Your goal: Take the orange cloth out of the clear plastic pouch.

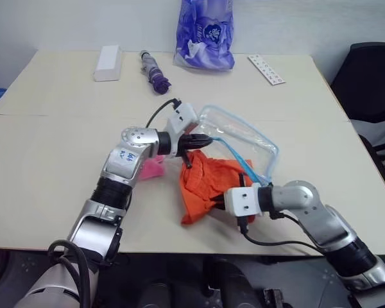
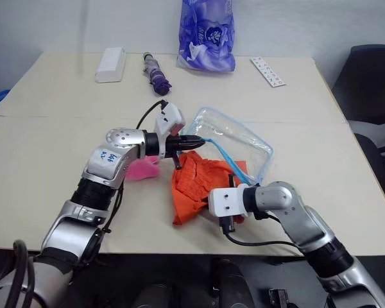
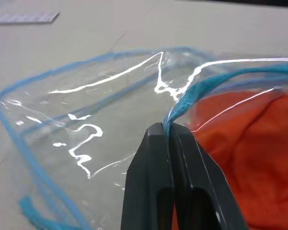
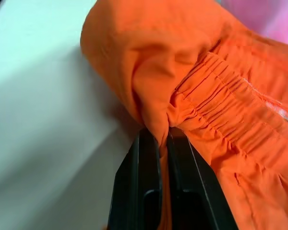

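The clear plastic pouch [image 1: 234,131] with light-blue trim lies at the middle of the table. My left gripper [image 1: 206,138] is shut on its blue edge; in the left wrist view the fingertips [image 3: 156,132] pinch the trim. The orange cloth [image 1: 202,183] spills in a crumpled heap from the pouch's mouth toward the table's near edge, and most of it lies outside the pouch. My right gripper [image 4: 162,136] is shut on a fold of the cloth at its near right side [image 1: 221,200]. A pink plush charm [image 1: 153,168] lies under my left forearm.
At the table's far edge stand a purple-blue printed bag [image 1: 205,32], a white box [image 1: 107,62], a folded purple umbrella [image 1: 155,72] and a white strip [image 1: 266,68]. A black chair [image 1: 372,77] is at the right. A table seam [image 1: 51,115] runs across the left side.
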Tool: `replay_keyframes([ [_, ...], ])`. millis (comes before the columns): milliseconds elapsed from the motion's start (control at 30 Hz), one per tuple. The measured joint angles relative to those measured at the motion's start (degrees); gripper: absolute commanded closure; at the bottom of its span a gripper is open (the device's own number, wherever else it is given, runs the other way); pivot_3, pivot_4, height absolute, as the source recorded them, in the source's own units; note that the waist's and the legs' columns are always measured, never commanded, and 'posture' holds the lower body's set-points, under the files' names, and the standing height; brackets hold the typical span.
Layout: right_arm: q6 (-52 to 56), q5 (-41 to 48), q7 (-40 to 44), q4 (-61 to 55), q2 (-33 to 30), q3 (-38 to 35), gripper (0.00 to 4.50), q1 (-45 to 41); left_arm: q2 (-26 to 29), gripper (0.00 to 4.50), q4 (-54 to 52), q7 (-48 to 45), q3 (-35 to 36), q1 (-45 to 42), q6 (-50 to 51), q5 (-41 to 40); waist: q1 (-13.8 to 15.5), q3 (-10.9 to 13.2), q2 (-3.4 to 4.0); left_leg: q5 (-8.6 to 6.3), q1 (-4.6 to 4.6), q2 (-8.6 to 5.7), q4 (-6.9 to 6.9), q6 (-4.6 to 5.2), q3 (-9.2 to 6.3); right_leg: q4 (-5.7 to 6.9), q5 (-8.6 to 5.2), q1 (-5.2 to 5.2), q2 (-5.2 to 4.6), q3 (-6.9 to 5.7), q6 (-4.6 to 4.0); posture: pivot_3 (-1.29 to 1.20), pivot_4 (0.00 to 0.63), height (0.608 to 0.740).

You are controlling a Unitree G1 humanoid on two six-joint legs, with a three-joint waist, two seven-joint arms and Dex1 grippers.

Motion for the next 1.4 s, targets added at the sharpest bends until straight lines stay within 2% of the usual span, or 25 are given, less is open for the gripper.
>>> replay_keyframes([
  [133,-2.6,-2.3,-0.1,1.3,0.3,0.4,4.48,-0.3,-0.6,4.5,-0.1,0.4,0.1,-0.9,1.8,-0.6,0.1,0.0,0.0,0.0,-0.01,-0.01,0.0,0.0,0.0,-0.01,0.0,0.01,-0.02,-0.01,0.0,0.0,0.15,0.74],
  [233,-5.2,-2.8,0.3,0.3,-1.4,0.2,4.48,1.0,-0.5,4.5,2.7,3.4,-0.7,-2.4,-0.7,2.5,0.1,0.0,0.0,0.0,0.0,-0.04,0.0,0.0,-0.01,-0.03,0.0,0.03,-0.01,-0.01,0.0,0.0,0.15,0.74],
  [500,-9.8,3.6,8.7,-10.3,-17.8,-4.8,4.48,15.4,1.3,4.5,21.3,15.5,-1.0,-7.2,-10.1,11.8,1.3,0.0,-0.03,-0.02,0.03,-0.16,-0.04,0.02,0.11,-0.12,0.02,0.09,0.04,-0.04,0.03,0.0,0.15,0.74],
  [667,-10.1,4.1,7.2,-12.8,-20.4,-9.1,4.48,21.9,3.9,4.5,24.3,16.9,-0.9,-7.8,-13.5,14.5,1.5,0.0,-0.04,-0.02,0.09,-0.12,-0.07,0.02,0.12,-0.12,0.02,0.13,-0.01,-0.05,0.03,0.0,0.15,0.74],
  [867,-8.0,2.7,-0.2,-8.6,-21.1,-21.0,4.48,27.4,12.6,4.5,12.9,7.9,-0.7,1.1,-13.8,14.1,1.4,0.0,-0.04,-0.02,0.21,0.03,-0.05,0.01,0.14,-0.03,0.02,0.14,-0.02,0.09,0.03,0.0,0.15,0.74],
  [1033,-0.3,4.1,-11.2,0.6,-14.7,-31.3,4.48,24.3,20.2,4.5,-5.2,-4.6,-0.9,13.1,-12.3,9.3,1.2,0.0,-0.03,-0.05,0.21,0.13,-0.05,-0.04,0.11,0.01,-0.01,0.05,0.03,0.18,-0.02,0.0,0.15,0.74],
  [1233,3.8,4.5,-18.1,6.3,-7.5,-31.6,4.48,19.4,26.2,4.5,-18.8,-13.3,-1.4,21.0,-9.5,5.6,1.0,0.0,-0.02,-0.05,0.24,0.12,-0.06,-0.05,0.17,-0.04,-0.03,0.06,0.06,0.3,-0.04,0.0,0.15,0.74],
  [1400,6.0,5.0,-18.5,6.2,-6.5,-30.0,4.48,18.4,28.1,4.5,-20.2,-14.5,-1.5,21.7,-11.5,6.4,1.2,0.0,0.01,-0.07,0.23,0.11,-0.06,-0.01,0.15,-0.04,-0.03,0.06,0.07,0.29,-0.05,0.0,0.15,0.74],
])
